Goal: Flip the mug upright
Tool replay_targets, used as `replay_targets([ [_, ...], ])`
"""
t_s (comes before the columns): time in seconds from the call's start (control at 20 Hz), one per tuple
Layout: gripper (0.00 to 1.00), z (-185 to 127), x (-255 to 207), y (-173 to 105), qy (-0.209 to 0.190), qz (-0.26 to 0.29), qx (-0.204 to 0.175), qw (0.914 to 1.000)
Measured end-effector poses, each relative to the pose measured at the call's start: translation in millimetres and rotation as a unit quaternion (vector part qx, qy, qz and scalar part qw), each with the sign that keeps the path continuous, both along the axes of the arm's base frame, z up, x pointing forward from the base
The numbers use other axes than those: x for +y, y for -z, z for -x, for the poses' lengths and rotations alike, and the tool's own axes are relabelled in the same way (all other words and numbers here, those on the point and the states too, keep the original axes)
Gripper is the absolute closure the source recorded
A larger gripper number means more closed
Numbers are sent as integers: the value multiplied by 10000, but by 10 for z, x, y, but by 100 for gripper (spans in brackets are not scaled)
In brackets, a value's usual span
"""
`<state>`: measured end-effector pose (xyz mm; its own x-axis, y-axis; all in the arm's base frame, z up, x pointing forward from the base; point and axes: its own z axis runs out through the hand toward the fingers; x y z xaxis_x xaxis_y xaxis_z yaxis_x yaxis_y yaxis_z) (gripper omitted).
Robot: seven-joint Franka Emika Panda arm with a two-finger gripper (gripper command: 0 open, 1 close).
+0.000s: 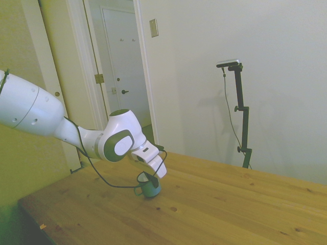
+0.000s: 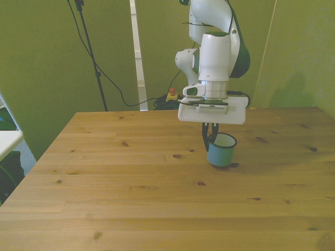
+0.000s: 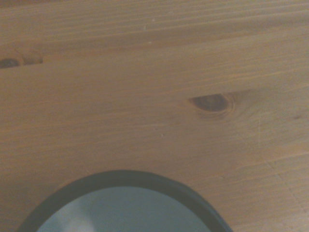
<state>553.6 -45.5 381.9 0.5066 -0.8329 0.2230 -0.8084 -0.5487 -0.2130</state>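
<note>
- The small teal enamel mug with a dark rim and pale inside (image 2: 222,150) stands on the table, mouth up and tilted slightly, a little to the front view's right of the table's middle.
- The white arm's two-finger gripper (image 2: 211,137) hangs directly over the mug. Its dark fingers reach down at the rim on the front view's left side of the mug and appear closed on the rim or wall there, one finger seemingly inside the mouth.
- The exact jaw gap is not readable; the side view shows the fingers (image 1: 148,178) at the rim but hides the contact.
- The wrist view shows the mug's dark rim (image 3: 120,180) and pale interior from above, with bare wood around it.
- Judged state: the flip seems nearly complete; the step in hand is to seat the base flat and release.
- Procedure: lower until the base bears fully on the wood. Remove any residual tilt before opening. Open the jaws only enough to free the wall, then retract straight up so that a finger does not drag the rim or catch the thin loop handle (image 1: 138,191).
- Risk: a thin-walled mug is light and may tip if one finger sticks on release.
- Surface: a knotty plank table of light varnished wood (image 2: 131,183), level, with dark knots (image 3: 210,102) visible.
- Room: plain pale walls, a white panelled door (image 1: 125,71) in an open doorway at the far left of the side view, and cables (image 2: 152,99) trailing on the floor behind the table.
</note>
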Motion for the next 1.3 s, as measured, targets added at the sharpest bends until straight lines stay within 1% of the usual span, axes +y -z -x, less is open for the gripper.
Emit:
replay_targets([
  [0.05,100,-10,-5,23,-6,3,6,10000],
  [0.1,0,-19,-7,37,-33,13,1,10000],
  [0.5,0,-87,-40,99,-49,38,33,10000],
  [0.8,0,-108,-21,61,-133,62,-3,9999],
  [0.9,0,-106,-2,-40,-175,74,-92,9998],
  [1.05,0,-58,40,-338,-235,94,-323,9992],
  [1.15,0,32,85,-498,-266,97,-402,9988],
  [1.3,0,270,179,-614,-339,96,-464,9983],
])
